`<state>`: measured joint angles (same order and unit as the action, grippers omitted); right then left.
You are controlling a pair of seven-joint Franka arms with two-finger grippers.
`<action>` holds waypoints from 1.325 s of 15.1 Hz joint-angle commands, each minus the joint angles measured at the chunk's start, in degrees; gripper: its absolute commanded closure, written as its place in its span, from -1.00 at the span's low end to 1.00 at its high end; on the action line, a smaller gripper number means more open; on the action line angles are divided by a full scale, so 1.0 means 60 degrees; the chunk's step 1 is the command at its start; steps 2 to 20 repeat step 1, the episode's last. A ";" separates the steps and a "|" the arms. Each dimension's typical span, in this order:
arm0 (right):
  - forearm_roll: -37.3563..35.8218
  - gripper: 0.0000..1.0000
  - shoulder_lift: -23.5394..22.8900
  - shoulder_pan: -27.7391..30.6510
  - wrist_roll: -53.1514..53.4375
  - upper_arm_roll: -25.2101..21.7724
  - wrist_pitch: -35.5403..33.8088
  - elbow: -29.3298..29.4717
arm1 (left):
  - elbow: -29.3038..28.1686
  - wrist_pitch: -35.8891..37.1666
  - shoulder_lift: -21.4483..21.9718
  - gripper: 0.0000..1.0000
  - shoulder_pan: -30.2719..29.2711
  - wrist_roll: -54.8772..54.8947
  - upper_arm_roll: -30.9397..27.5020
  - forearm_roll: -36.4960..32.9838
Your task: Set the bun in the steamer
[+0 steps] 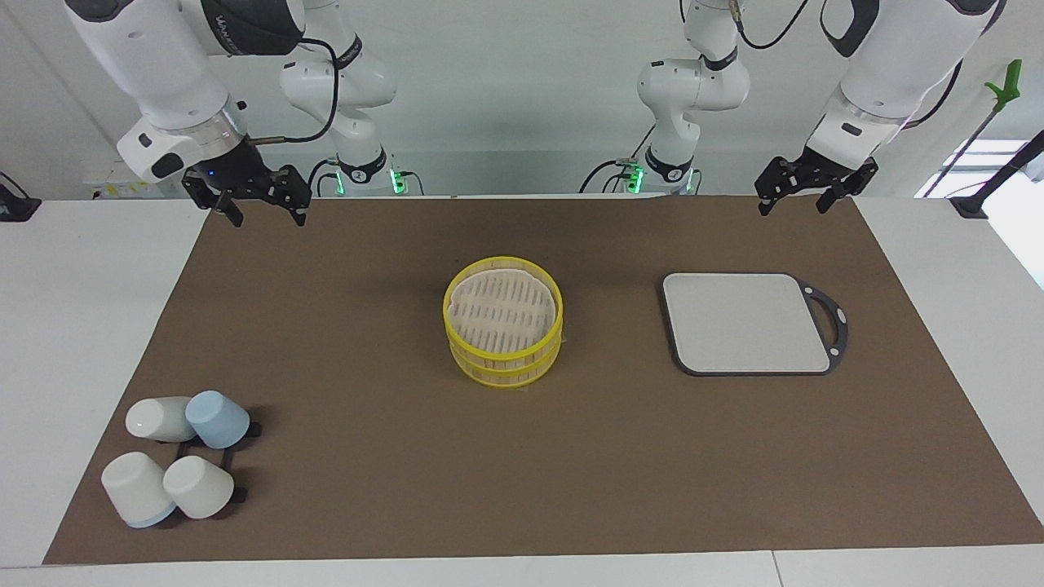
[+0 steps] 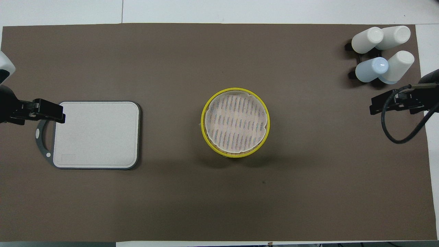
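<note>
With no bun in sight, both empty, spread-fingered grippers, left gripper (image 1: 789, 198) and right gripper (image 1: 261, 206), risk leaving the steamer (image 1: 503, 331) unfilled.

I see a white table (image 1: 98, 326) covered by a brown rectangular mat (image 1: 367, 456). On the mat sit a round yellow-rimmed bamboo steamer (image 1: 503, 331) at centre, a grey rectangular board (image 1: 749, 323) toward the left arm's end, and white and blue cups (image 1: 179, 456) on a black rack at the right arm's end.

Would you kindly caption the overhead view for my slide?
Open steamer mid-mat, grey board and cups at opposite ends; no bun visible.
</note>
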<state>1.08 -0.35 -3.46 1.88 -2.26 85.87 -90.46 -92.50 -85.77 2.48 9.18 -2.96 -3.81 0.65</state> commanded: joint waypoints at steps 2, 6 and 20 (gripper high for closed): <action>-0.0107 -1.00 0.0073 -0.0039 -0.0254 -0.0005 0.0175 -0.0157 | -0.0024 -0.0119 0.0114 -1.00 -0.0227 0.0142 0.0078 0.0214; -0.0107 -1.00 0.0073 -0.0039 -0.0254 -0.0005 0.0175 -0.0157 | -0.0024 -0.0119 0.0114 -1.00 -0.0227 0.0142 0.0078 0.0214; -0.0107 -1.00 0.0073 -0.0039 -0.0254 -0.0005 0.0175 -0.0157 | -0.0024 -0.0119 0.0114 -1.00 -0.0227 0.0142 0.0078 0.0214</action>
